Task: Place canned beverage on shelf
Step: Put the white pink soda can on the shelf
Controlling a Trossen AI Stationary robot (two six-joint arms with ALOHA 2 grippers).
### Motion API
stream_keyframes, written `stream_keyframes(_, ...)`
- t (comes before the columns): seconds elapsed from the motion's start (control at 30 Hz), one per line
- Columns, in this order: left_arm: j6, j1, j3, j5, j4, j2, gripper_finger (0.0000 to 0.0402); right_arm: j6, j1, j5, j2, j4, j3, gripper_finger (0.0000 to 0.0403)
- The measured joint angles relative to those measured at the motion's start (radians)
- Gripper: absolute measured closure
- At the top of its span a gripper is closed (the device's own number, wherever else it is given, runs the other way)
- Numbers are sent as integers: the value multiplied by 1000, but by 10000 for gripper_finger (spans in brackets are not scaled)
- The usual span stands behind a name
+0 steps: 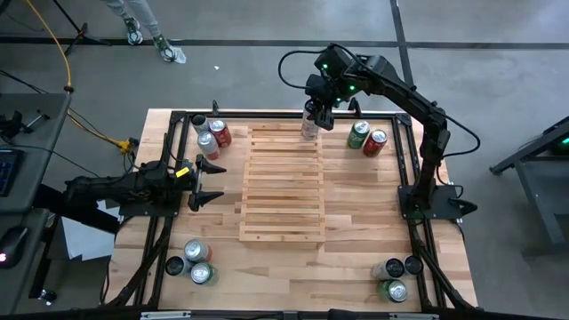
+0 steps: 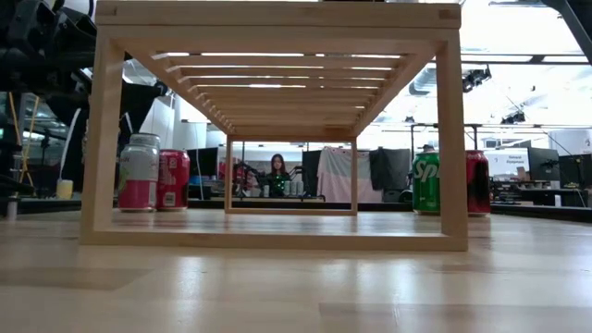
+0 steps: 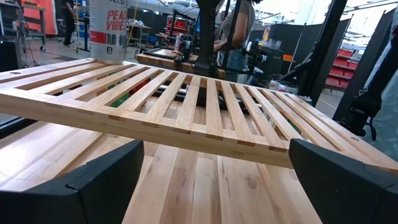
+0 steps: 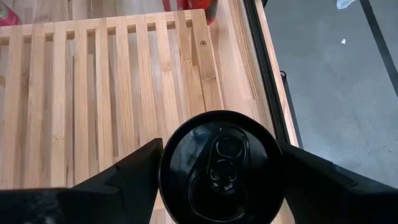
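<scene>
Fingers of the left gripper (image 1: 216, 182) stand apart and empty just beside the left edge of the pale slatted wooden shelf (image 1: 283, 191). Near its far edge stands a white cylindrical metal can (image 1: 309, 126) with a closed black lid, clamped by the right gripper (image 1: 313, 114); the remaining slats are bare.

Wood table (image 1: 356, 222): slatted shelf (image 1: 283, 191) centre, can (image 1: 309, 127) on shelf's far edge.

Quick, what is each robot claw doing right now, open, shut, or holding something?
Left gripper: open, empty, waiting beside the shelf.
Right gripper: shut on a can, standing on the shelf's far end.
</scene>
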Motion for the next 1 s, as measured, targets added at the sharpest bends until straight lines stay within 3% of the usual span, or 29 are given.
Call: stream_keyframes(1.0,0,0,0,0,0,0,9,26,2,-4,1,15,-1,128)
